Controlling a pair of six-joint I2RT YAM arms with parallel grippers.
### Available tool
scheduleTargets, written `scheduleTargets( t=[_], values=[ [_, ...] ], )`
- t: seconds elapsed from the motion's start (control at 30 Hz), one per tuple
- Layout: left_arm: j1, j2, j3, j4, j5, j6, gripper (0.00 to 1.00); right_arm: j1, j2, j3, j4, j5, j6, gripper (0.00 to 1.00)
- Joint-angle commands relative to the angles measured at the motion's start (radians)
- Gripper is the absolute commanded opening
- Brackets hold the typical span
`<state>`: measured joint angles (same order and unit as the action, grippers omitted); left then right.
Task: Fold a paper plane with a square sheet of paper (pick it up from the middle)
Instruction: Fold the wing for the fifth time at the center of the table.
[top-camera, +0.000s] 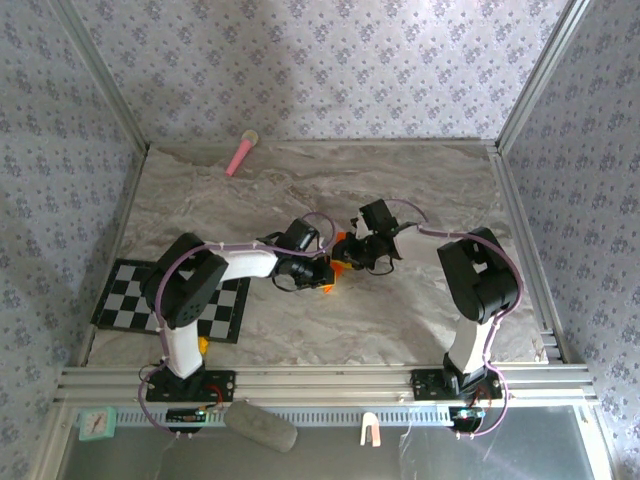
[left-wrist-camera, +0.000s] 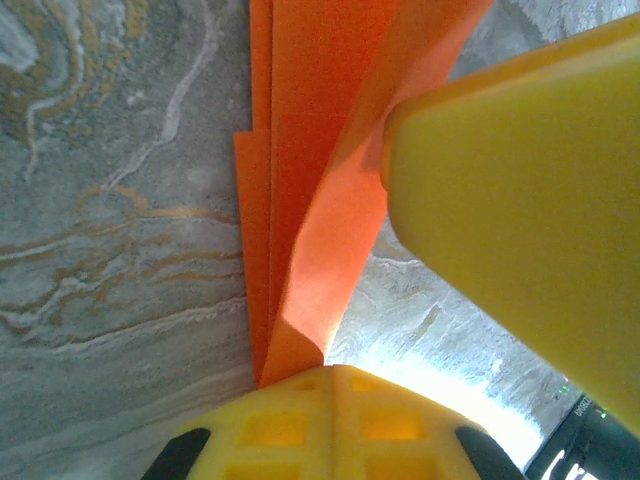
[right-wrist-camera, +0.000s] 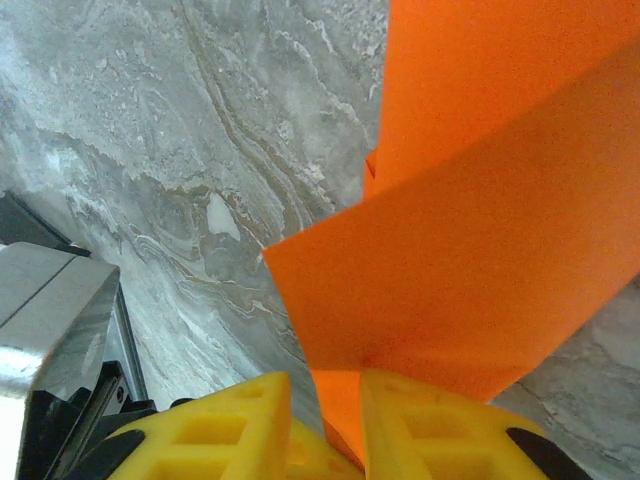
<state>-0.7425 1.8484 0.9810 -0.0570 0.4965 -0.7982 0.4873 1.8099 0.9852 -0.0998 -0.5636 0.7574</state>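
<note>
The square sheet of paper (top-camera: 328, 286) is bright orange and creased into a narrow folded shape, lifted just above the marble table between both grippers. My left gripper (left-wrist-camera: 335, 372) is shut on its lower end, and the layered paper (left-wrist-camera: 300, 150) runs up and away from the closed yellow fingers. A yellow finger (left-wrist-camera: 520, 200) of the right gripper stands close by on the right. My right gripper (right-wrist-camera: 325, 385) has its jaws apart. A flap of the paper (right-wrist-camera: 480, 250) stands in the gap against the right-hand finger, with table showing beside the other. In the top view both grippers (top-camera: 322, 272) (top-camera: 352, 250) meet mid-table.
A black-and-white checkered mat (top-camera: 130, 300) lies at the left, partly under the left arm. A pink stick (top-camera: 241, 153) rests by the back wall. Metal frame posts and rails edge the marble table (top-camera: 420, 190). A grey object (top-camera: 260, 425) sits on the front rail.
</note>
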Motion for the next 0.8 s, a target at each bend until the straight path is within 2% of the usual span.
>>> scheduleTargets(
  t=[0.0,0.2,0.77],
  values=[
    [-0.009,-0.063,0.007,-0.039,-0.016,-0.009,0.07,0.008,0.023,0.030,-0.043,0.014,-0.023,0.25],
    [-0.007,-0.101,-0.002,-0.074,-0.050,-0.009,0.11,0.011,0.036,0.033,-0.048,0.012,-0.025,0.25],
    [-0.011,-0.032,0.001,-0.091,-0.048,-0.022,0.09,0.013,0.049,0.041,-0.057,0.015,-0.023,0.25]
  ],
)
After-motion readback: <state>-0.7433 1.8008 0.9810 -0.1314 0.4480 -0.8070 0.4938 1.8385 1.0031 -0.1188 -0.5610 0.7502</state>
